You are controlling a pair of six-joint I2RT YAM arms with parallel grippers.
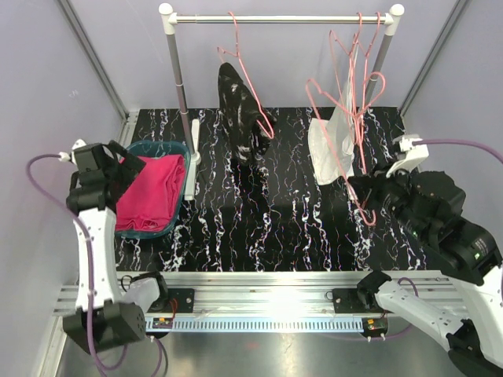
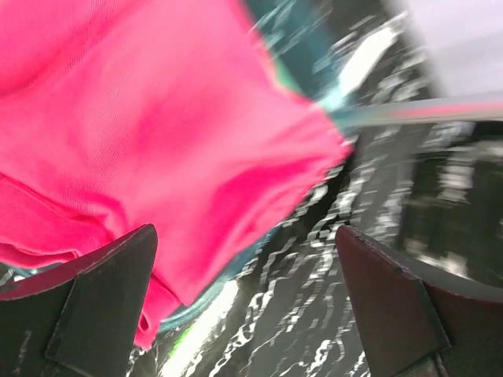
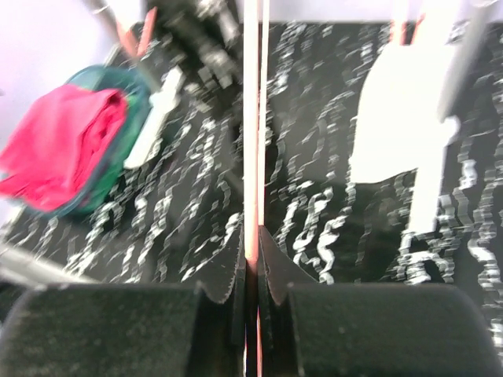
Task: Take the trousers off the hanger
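Your left gripper (image 2: 245,243) stands with its fingers spread wide and nothing between them. It hovers over the pink trousers (image 1: 151,192), which lie folded in the teal basket (image 1: 161,147) at the left side of the table (image 1: 275,228). One corner of the cloth spills over the basket's rim.

Your right gripper (image 3: 251,239) is pinched tight on the thin pink wire of a wire hanger (image 1: 363,206), low on the right side of the table. In the right wrist view the wire runs straight up from between the fingers.

The white trousers (image 1: 330,145) hang just beside that wire, up against the tangle of pink hangers under the right end of the rail (image 1: 283,18). You cannot tell from these views whether the gripped wire belongs to the hanger that carries them.

The black trousers (image 1: 238,106), speckled with white, hang near the middle of the rail on another pink hanger (image 1: 234,55), well apart from both grippers. Both wrist views are blurred, so finer detail of the cloth is lost.
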